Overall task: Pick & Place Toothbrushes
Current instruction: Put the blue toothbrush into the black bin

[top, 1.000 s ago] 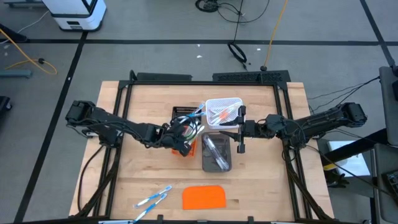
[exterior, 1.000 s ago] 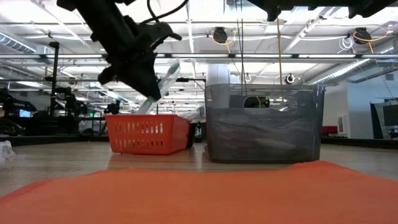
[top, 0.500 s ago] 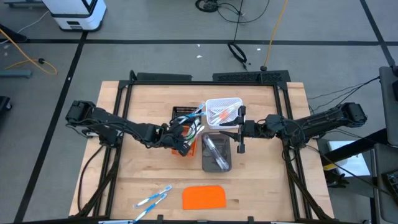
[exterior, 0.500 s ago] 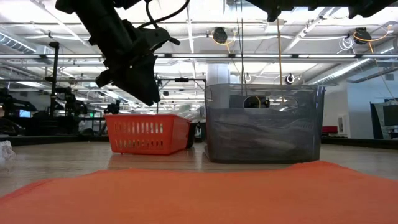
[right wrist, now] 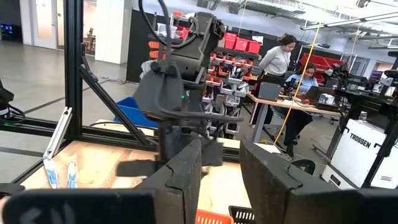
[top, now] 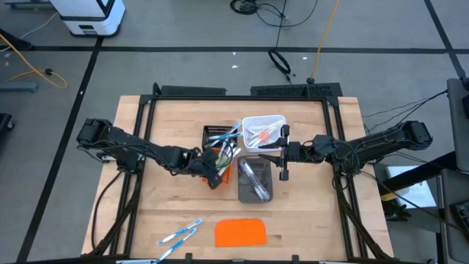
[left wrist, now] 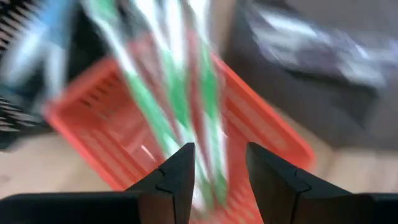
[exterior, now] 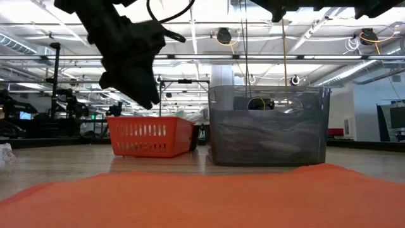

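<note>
Table: pale wooden table top (top: pixel 161 125) carrying everything below.
Grey bin: translucent grey plastic bin (top: pixel 255 180), the landmark (centre of the table).
Orange basket: slotted orange plastic basket (exterior: pixel 149 136) just left of the grey bin, green toothbrushes (left wrist: pixel 163 93) lying in it.
White basket: behind the grey bin (top: pixel 262 132), pink toothbrushes inside.
Left gripper: (top: pixel 211 173) above the orange basket, fingers parted, holding nothing.
Right gripper: (top: pixel 283 152) above the grey bin's far right corner; fingers apart, nothing visibly held.
Loose toothbrushes: two blue ones (top: pixel 182 233) near the table's front edge, left of a flat orange slab (top: pixel 240 232).
</note>
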